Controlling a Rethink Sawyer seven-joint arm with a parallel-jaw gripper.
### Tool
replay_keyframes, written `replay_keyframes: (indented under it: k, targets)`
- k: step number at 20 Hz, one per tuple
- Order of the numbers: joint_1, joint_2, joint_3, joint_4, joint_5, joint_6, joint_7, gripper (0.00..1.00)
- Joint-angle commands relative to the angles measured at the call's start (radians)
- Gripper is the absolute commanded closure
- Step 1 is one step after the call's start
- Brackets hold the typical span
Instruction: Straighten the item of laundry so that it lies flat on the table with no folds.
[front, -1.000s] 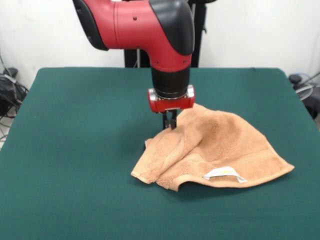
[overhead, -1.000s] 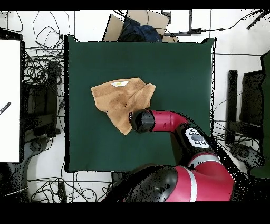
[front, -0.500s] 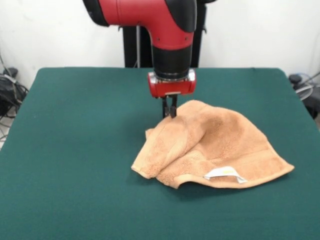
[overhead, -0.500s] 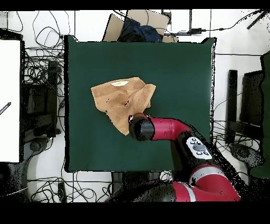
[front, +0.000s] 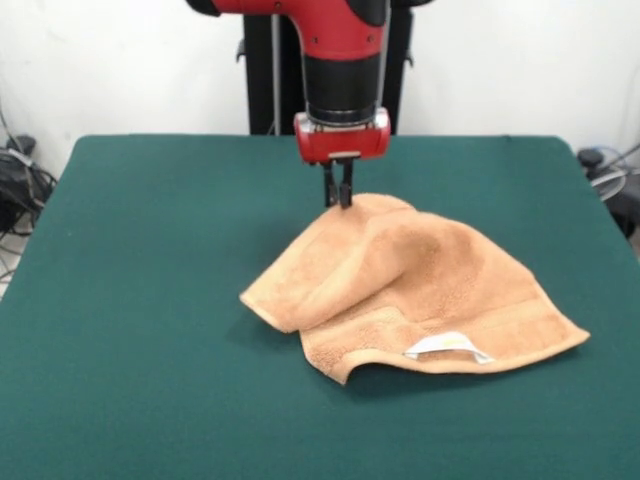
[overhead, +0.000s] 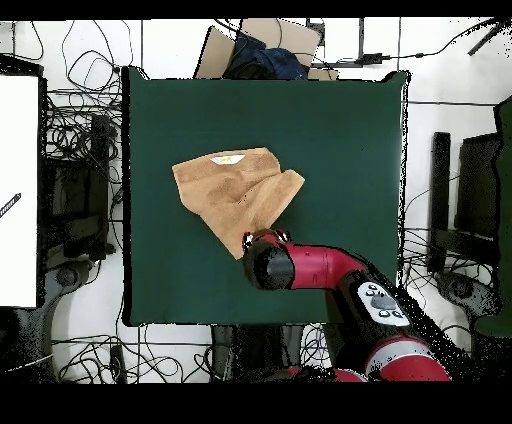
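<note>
The orange-tan towel (front: 420, 290) lies rumpled on the green table (front: 150, 260), right of centre, with a folded flap raised on its left side and a white label (front: 445, 345) near its front edge. My gripper (front: 338, 197) is shut on the towel's far edge and holds it up a little above the table. From overhead, the towel (overhead: 230, 190) spreads left of centre, its label (overhead: 226, 158) at the far edge. The arm's wrist (overhead: 268, 262) covers the gripper there.
Cables and boxes (overhead: 70, 150) crowd the floor around the table (overhead: 340, 150). A cardboard box with dark cloth (overhead: 262, 50) sits past the table's far edge in the overhead view. A dark stand (front: 262, 75) rises behind the table in the front view.
The gripper has drawn back toward the robot's base with the towel's edge pinched in it. The folded flap has been pulled out and spread wider to the left.
</note>
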Motion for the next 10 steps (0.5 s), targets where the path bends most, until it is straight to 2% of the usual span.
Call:
replay_keyframes:
  k: [1, 4, 10]
  targets:
    - [-0.01, 0.009, -0.021, 0.094, 0.007, -0.07, 0.198, 1.0]
    - [0.0, -0.021, -0.034, 0.123, 0.018, -0.076, 0.213, 1.0]
    - [-0.006, -0.015, -0.089, 0.203, 0.012, -0.17, 0.249, 1.0]
